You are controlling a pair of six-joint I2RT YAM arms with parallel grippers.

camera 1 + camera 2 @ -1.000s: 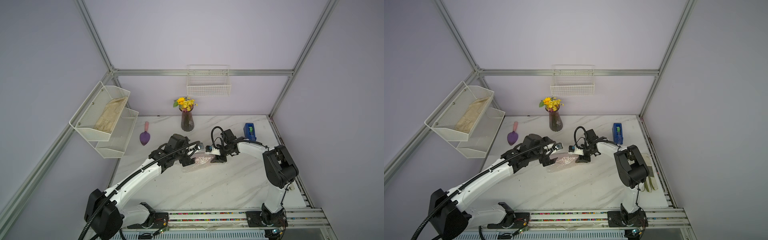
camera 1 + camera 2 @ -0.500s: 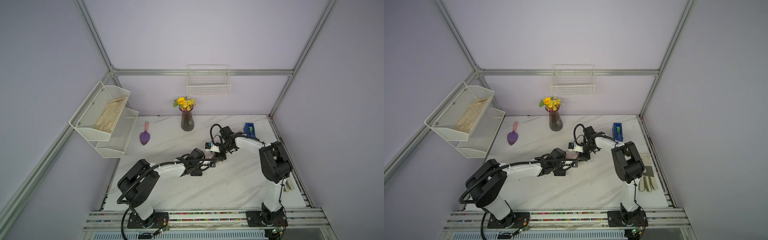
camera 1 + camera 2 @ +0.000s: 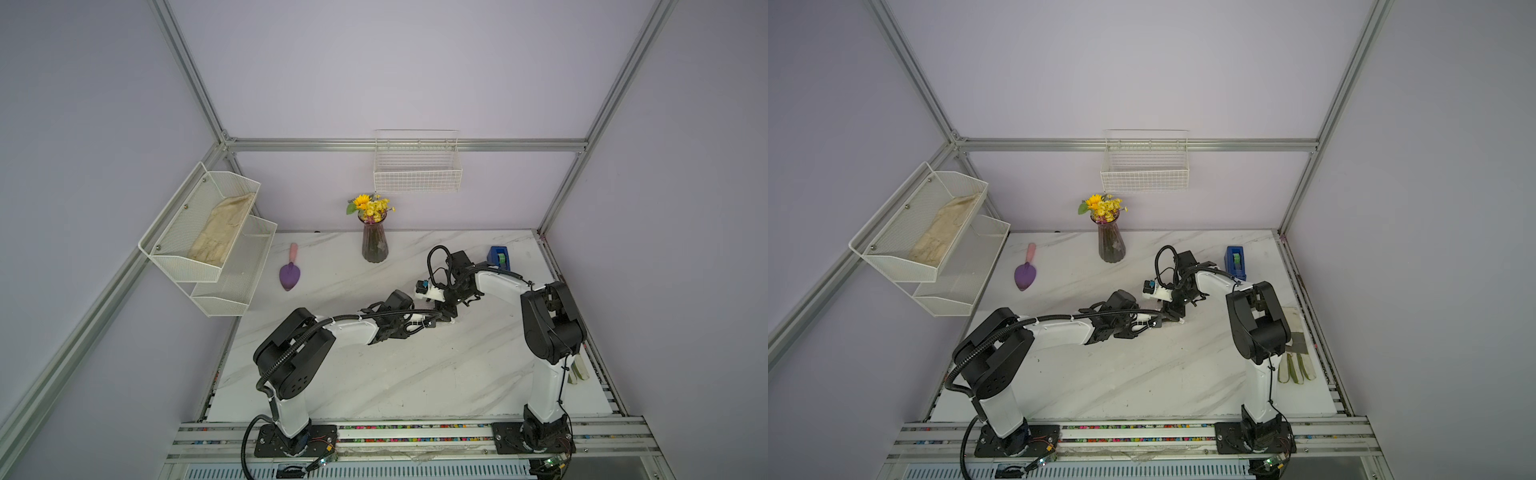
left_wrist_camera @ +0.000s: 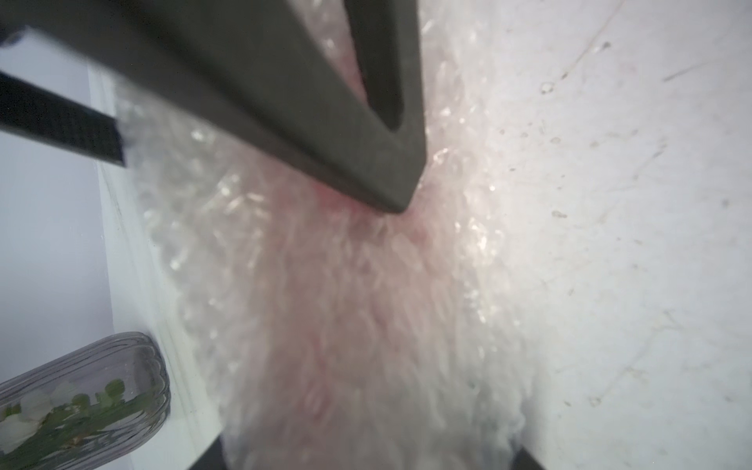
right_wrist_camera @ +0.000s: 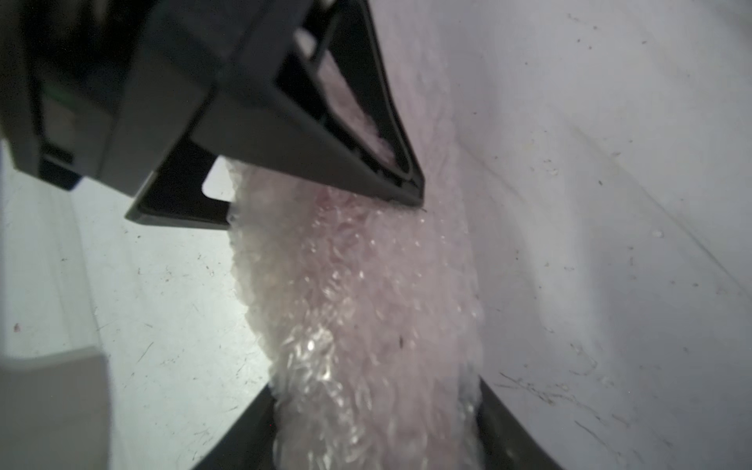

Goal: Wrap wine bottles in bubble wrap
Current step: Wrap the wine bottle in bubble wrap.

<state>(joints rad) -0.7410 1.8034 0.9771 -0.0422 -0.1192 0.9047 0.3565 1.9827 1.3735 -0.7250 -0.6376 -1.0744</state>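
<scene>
Dropped since second ago: my left arm, then raised and stretched, now folded low over counter. Wine bottle, only pink glow showing, lies rolled inside bubble wrap near counter middle. My left hand clamped across roll, wrap filling its gap. My right hand straddles same roll just beside it, touching wrap on both sides; cannot tell whether squeezing. Flower vase stands well apart, by far edge.

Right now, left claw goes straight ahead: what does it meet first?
The bubble wrap bundle, already between the fingers of the left claw; just past that, the right claw straddling the same bundle. Depth is blurry.
</scene>
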